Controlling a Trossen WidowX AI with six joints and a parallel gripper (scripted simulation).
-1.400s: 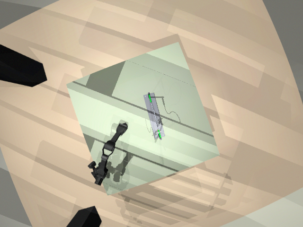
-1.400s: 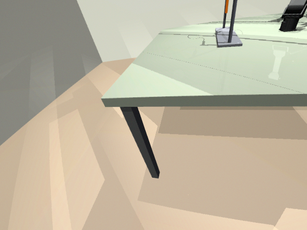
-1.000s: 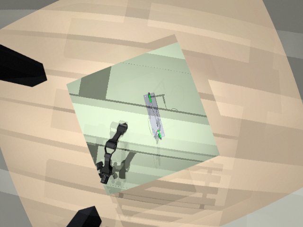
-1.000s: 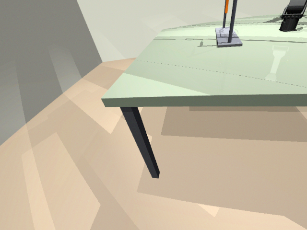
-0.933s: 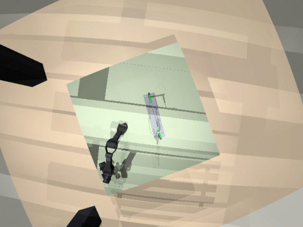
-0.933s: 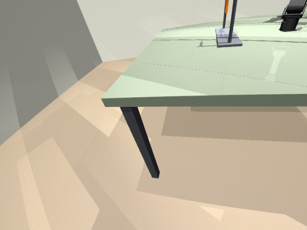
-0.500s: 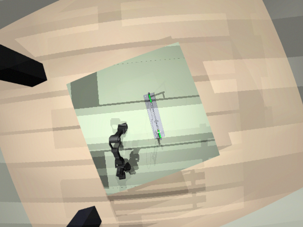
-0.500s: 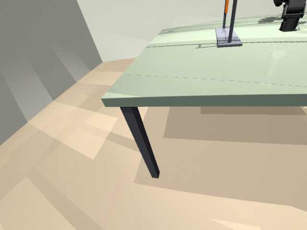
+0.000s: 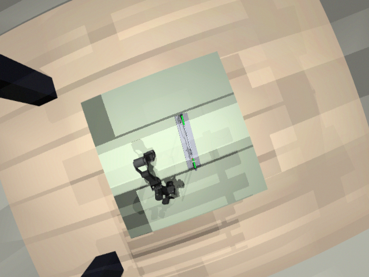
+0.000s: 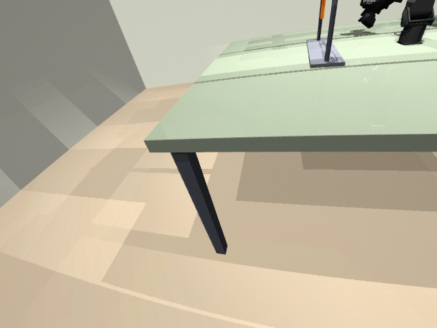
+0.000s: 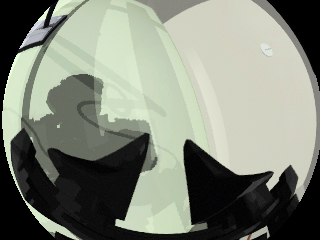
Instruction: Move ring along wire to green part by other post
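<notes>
Jaws of the gripper point(image 9: 170, 194) point(image 10: 367, 21) point(image 11: 167, 139) are standing partly apart, holding nothing, while the orange handle point(image 10: 321, 9) is hanging by the post point(image 9: 195, 169) point(image 10: 319, 33) point(image 11: 49, 16) nearer the tabletop's point(image 9: 208, 71) point(image 10: 282, 102) point(image 11: 112, 35) lower edge in the top view, pickup, transfer and release all remaining.

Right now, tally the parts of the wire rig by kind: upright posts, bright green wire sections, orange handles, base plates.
Dark upright posts: 2
Bright green wire sections: 2
Orange ring handle: 1
Flat grey-lilac base plate: 1
Total: 6
</notes>
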